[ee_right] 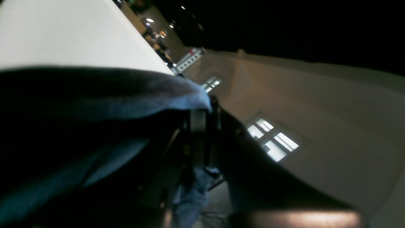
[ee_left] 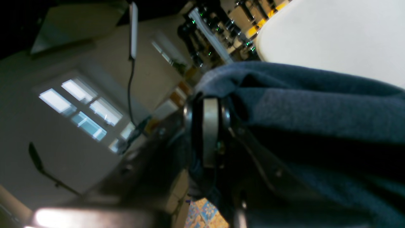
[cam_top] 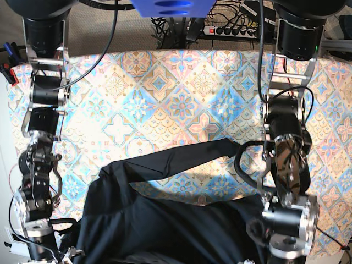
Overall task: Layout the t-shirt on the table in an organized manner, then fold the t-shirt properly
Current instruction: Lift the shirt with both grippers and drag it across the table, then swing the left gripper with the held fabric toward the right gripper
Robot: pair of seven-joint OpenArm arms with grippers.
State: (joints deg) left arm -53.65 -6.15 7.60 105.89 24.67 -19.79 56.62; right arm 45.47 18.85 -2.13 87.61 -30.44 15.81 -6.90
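Observation:
The black t-shirt (cam_top: 165, 220) hangs bunched over the near part of the patterned table (cam_top: 181, 88), one sleeve (cam_top: 212, 151) trailing up to the right. In the left wrist view my left gripper (ee_left: 209, 107) is shut on the t-shirt (ee_left: 316, 104), with dark fabric draped over its fingers. The right wrist view shows my right gripper (ee_right: 198, 120) shut on the t-shirt (ee_right: 95, 95), a corner of cloth folded over its tip. Both wrist cameras point up at the room. In the base view both grippers are hidden at the bottom edge behind fabric and arm links.
The left arm (cam_top: 286, 165) stands at the table's right side and the right arm (cam_top: 41, 165) at its left side. A power strip and cables (cam_top: 231, 27) lie beyond the far edge. A sliver of table (ee_left: 205, 215) shows below the left gripper.

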